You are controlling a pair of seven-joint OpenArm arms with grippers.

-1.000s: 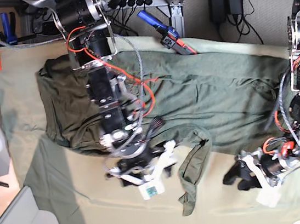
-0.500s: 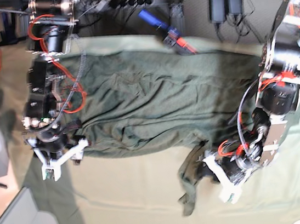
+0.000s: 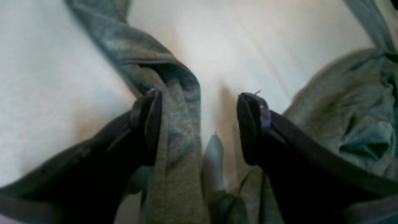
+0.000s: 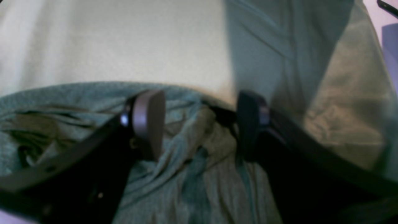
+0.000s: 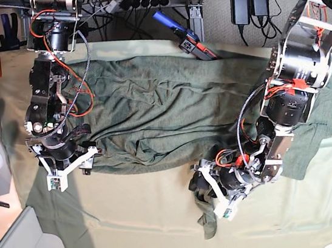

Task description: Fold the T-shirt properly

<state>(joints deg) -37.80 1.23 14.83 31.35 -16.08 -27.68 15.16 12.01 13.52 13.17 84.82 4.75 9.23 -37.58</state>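
Lying spread and rumpled across the pale cloth-covered worktop (image 5: pixel 136 225), the T-shirt (image 5: pixel 170 111) is showing no finished fold yet; by my reading the task is sitting at its start, with the grasps only now being lined up.

At the left of the base view, the right hand (image 5: pixel 68 170) is hovering over the shirt's left end, at its near edge. In the right wrist view its jaws are standing wide apart, with bunched fabric lying between and below them but nothing pinched.

Along the middle, the shirt's body is lying creased, its near edge wavy rather than straight.

Right of centre, a sleeve (image 5: pixel 208 204) is trailing toward the near side as a twisted strip. The left hand (image 5: pixel 214 191) is sitting low over its upper part, jaws open; in the left wrist view the strip is running up between the fingers (image 3: pixel 149 121), close against one of them, not yet clamped.

At the far right the shirt's other end is draping under the left arm.

What is left, as I judge it: closing on the cloth, bringing the sleeves in and folding the body.
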